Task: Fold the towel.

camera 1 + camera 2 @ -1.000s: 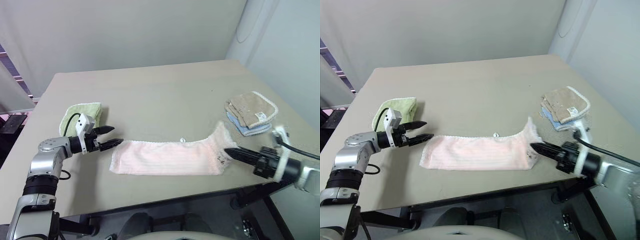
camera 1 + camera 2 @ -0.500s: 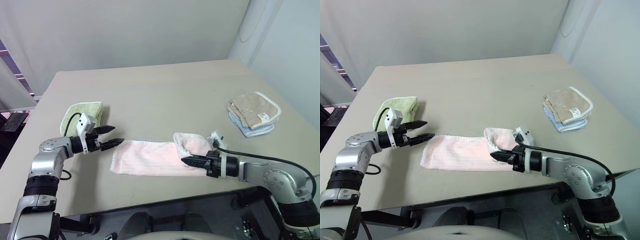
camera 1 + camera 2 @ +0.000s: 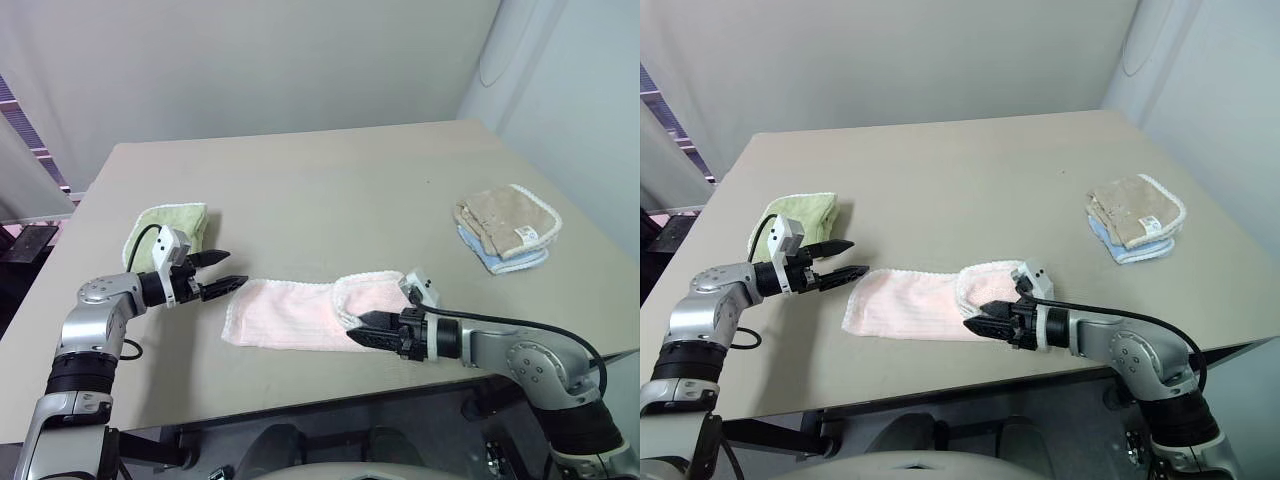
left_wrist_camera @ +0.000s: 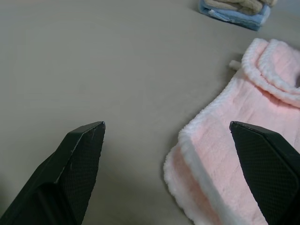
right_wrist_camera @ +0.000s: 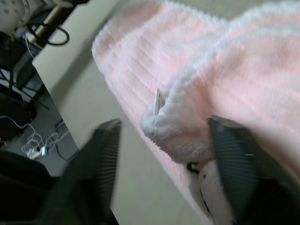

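Note:
The pale pink towel (image 3: 285, 312) lies as a long strip near the table's front edge. Its right end (image 3: 372, 290) is folded back over the strip in a loose hump. My right gripper (image 3: 352, 331) sits low at the front of that hump, pointing left. It is open, and the folded white-edged corner (image 5: 164, 124) lies loose between its spread fingers. My left gripper (image 3: 232, 272) hovers just off the towel's left end (image 4: 220, 159), open and holding nothing.
A light-green folded cloth (image 3: 165, 225) lies behind my left gripper. At the right side of the table (image 3: 320, 180), a beige cloth with white trim (image 3: 505, 222) rests on a blue one (image 3: 500, 262). The table's front edge runs just below the towel.
My right gripper carried the towel's right end leftward over the strip and down, then opened and let it go. The left gripper stayed still and open.

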